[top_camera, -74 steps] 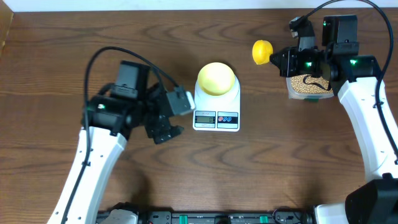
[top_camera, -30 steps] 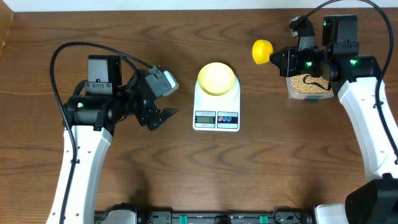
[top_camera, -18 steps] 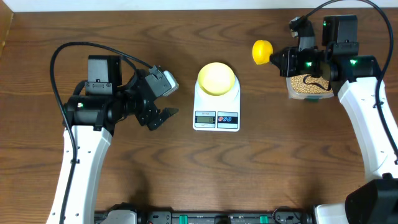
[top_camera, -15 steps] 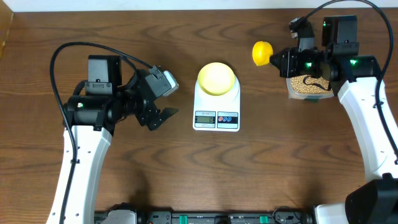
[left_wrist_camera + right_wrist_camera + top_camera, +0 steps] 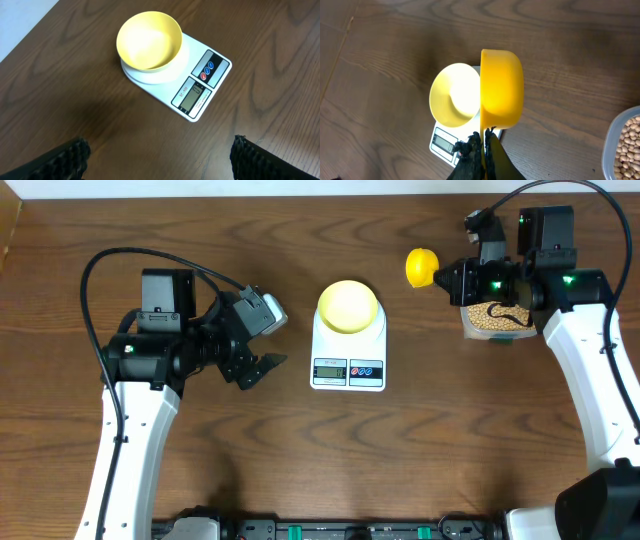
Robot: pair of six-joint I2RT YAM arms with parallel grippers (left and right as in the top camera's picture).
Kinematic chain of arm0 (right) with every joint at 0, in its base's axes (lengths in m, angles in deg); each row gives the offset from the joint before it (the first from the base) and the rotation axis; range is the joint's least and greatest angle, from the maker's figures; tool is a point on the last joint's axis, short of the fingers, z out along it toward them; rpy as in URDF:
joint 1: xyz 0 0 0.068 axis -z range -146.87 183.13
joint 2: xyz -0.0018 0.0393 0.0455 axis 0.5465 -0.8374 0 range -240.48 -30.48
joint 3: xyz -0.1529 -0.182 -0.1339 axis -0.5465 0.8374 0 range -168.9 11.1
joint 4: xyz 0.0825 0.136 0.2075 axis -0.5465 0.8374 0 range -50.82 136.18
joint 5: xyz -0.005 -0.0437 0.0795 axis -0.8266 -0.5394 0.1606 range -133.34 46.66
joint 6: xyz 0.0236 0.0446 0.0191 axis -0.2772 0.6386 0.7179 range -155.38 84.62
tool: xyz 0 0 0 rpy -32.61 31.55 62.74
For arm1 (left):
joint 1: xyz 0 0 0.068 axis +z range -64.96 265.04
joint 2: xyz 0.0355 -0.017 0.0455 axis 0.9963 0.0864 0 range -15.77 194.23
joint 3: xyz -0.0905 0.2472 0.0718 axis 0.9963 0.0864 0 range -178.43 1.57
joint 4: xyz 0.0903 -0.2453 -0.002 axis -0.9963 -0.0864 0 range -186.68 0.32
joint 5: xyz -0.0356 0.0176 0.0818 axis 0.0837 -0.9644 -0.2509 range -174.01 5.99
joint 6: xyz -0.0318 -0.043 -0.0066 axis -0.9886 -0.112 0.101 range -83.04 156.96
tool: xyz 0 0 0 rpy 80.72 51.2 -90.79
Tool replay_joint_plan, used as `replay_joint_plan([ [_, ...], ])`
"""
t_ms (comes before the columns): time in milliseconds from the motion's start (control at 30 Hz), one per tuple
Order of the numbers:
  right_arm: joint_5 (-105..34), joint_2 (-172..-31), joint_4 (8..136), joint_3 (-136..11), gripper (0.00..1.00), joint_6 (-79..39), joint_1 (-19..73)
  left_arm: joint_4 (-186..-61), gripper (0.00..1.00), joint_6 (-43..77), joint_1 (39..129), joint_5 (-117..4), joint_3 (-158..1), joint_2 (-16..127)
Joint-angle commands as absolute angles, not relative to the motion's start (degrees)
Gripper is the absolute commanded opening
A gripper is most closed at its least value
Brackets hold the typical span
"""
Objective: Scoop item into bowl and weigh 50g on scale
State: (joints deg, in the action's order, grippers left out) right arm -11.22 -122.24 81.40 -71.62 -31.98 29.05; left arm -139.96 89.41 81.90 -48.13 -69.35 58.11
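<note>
The pale yellow-green bowl [image 5: 348, 305] stands empty on the white scale [image 5: 348, 362] at the table's middle; both show in the left wrist view, bowl [image 5: 148, 41] and scale [image 5: 195, 95]. My right gripper [image 5: 447, 275] is shut on the handle of the bright yellow scoop [image 5: 421, 264], held in the air left of the clear tub of tan beans [image 5: 493, 317]. In the right wrist view the scoop [image 5: 501, 87] hangs edge-on in front of the bowl [image 5: 454, 95]. My left gripper [image 5: 262, 369] is open and empty, left of the scale.
The clear rectangular tub [image 5: 622, 145] of beans stands at the far right, partly under my right arm. Dark wooden table [image 5: 420, 450] all round.
My left arm drew back to the left, away from the scale, then stayed still. The right arm and scoop have not moved.
</note>
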Motion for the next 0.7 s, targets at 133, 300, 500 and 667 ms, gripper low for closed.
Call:
replay_joint_plan([
  [133, -11.1, -122.0, 84.9, -74.8, 0.01, -33.8, 29.4, -140.1, 0.92, 88.7, 82.1, -47.4, -68.9, 58.6],
  [300, -13.1, -122.0, 87.5, -78.6, 0.01, -35.1, 29.4, -140.1, 0.92, 88.7, 82.1, -47.4, -68.9, 58.6],
  [500, -18.0, -122.0, 87.7, -81.1, 0.01, -35.3, 29.4, -140.1, 0.92, 88.7, 82.1, -47.4, -68.9, 58.6],
  [667, -14.6, -122.0, 86.9, -81.1, 0.01, -40.4, 29.3, -140.1, 0.92, 88.7, 82.1, -47.4, -68.9, 58.6],
])
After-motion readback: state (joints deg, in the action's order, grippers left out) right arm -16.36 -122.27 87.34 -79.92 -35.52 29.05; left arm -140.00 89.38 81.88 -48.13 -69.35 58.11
